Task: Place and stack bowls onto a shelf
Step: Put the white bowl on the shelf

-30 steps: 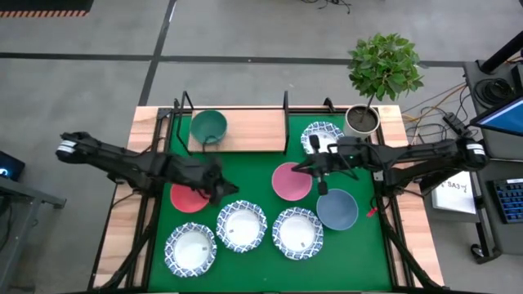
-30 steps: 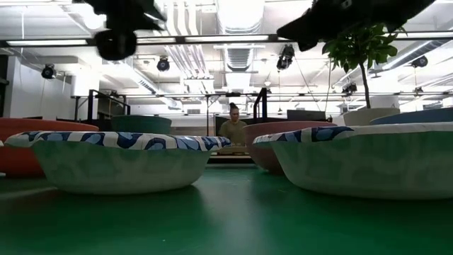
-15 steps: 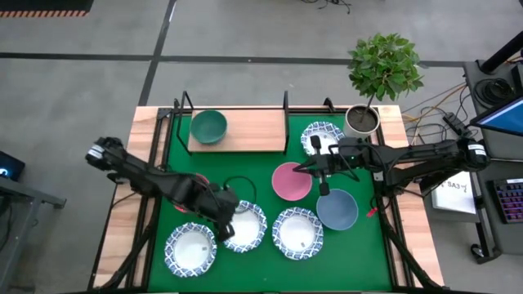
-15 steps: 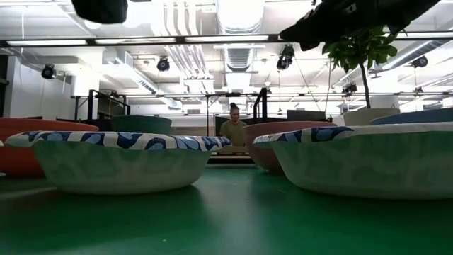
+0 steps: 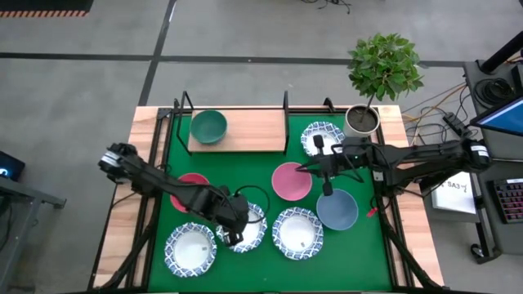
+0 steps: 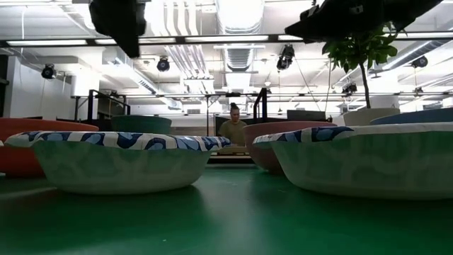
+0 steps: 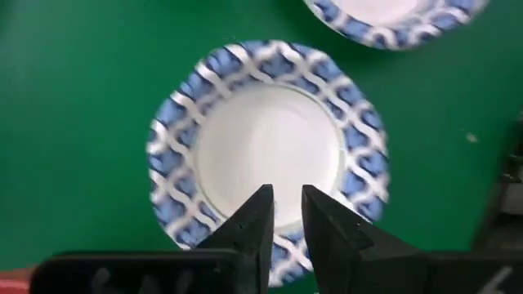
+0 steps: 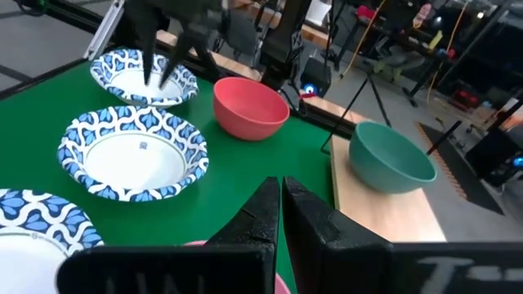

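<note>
Blue-rimmed white bowl point(image 7: 268, 151) sat on the green mat directly under the left gripper point(image 7: 282, 214), fingers parted only a narrow gap, holding nothing. Right gripper point(image 8: 280, 204) hovered nearly closed, empty, above the pink bowl point(image 5: 292, 180); dark green bowl point(image 5: 208, 126) rested on the shelf point(image 5: 257, 131).

A potted plant point(image 5: 382, 69) stands at the green mat's point(image 5: 253, 171) far right corner.

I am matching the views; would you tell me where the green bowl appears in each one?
High view: green bowl at the shelf's left end, upper centre-left.
Low view: a dark rim left of centre, behind the patterned bowl.
Left wrist view: not in it.
Right wrist view: right of centre, on the shelf.
Shared landmark: the red bowl.
</note>
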